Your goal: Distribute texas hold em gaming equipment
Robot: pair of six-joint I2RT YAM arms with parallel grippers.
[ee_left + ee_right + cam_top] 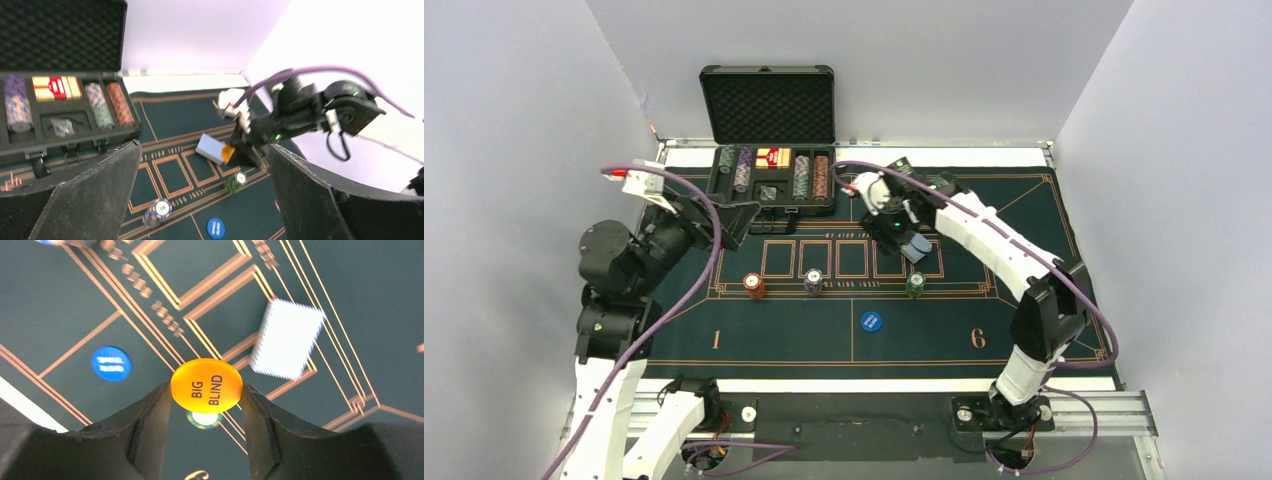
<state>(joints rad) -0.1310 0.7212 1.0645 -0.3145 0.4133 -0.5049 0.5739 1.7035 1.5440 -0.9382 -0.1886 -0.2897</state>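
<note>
Holding an orange disc [206, 385] pinched between the right fingers [150, 426], directly over a green chip stack [204, 418], with a blue disc [111, 363] to their left, a card deck [286, 338] beyond, and left fingers [100, 190] spread, empty.

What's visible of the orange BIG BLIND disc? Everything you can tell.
The orange disc is flat, round and glossy, and looks like translucent plastic, with BIG BLIND printed in black. It is pinched by its rim between the right gripper's fingers, printed face toward the wrist camera. It appears held clear of the felt. A chip stack shows just beneath it.
</note>
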